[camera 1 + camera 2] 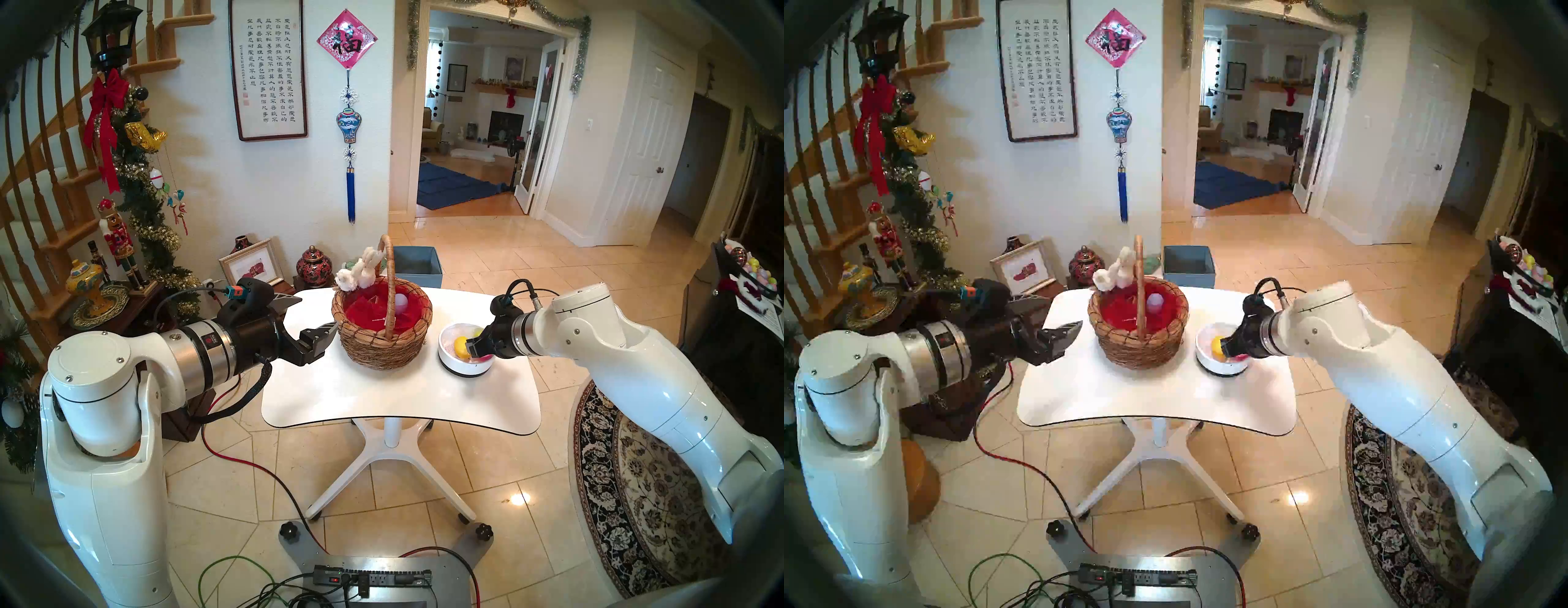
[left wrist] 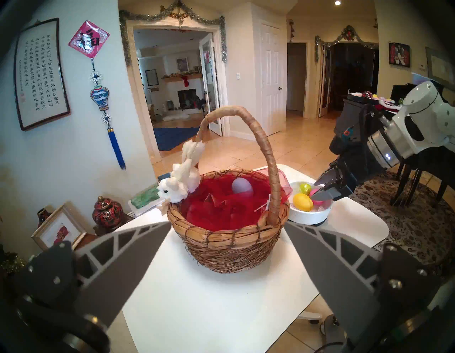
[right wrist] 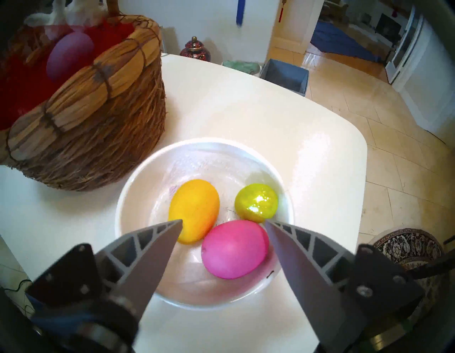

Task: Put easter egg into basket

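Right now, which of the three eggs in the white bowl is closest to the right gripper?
The pink egg. It lies between the right gripper fingers, while the yellow egg sits left and the shiny green egg farther back.

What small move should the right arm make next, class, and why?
Probably close the right gripper on the pink egg. Its open fingers flank that egg inside the white bowl, beside the yellow egg and green egg. The basket holds only a purple egg.
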Motion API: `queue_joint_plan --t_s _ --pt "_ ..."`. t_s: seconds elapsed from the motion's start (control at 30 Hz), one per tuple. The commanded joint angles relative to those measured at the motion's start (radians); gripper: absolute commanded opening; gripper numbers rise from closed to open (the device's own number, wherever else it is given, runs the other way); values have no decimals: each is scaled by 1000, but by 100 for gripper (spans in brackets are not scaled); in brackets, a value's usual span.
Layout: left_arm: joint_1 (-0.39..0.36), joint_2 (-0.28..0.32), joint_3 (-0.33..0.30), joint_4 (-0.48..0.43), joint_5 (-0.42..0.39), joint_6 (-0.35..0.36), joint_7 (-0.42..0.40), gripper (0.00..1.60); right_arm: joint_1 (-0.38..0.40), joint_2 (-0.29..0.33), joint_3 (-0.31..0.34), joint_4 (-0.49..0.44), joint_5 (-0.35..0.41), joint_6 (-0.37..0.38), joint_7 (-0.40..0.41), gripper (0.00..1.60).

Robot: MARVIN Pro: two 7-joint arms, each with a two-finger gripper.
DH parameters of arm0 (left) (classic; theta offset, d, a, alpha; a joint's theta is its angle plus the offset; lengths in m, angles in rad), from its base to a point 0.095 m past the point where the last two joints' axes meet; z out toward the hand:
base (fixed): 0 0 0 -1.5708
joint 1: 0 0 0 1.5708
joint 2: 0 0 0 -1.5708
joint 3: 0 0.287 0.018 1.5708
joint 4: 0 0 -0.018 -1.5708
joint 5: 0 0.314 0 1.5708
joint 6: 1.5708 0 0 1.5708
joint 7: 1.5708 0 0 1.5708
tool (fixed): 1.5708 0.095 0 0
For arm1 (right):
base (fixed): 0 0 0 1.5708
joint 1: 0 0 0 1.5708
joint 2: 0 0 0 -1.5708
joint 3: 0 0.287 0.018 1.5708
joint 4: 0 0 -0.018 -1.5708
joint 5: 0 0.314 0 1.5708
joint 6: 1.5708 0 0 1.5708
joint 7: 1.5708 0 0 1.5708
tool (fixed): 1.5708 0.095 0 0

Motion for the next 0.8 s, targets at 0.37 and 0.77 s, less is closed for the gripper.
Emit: queue_joint_plan --t_s 0.37,0.77 --pt "-3 1 2 -5 1 -1 1 160 47 41 -39 -8 55 -2 -51 125" --pt "-3 1 2 -5 1 -1 1 160 71 54 -84 -4 79 -2 -70 125"
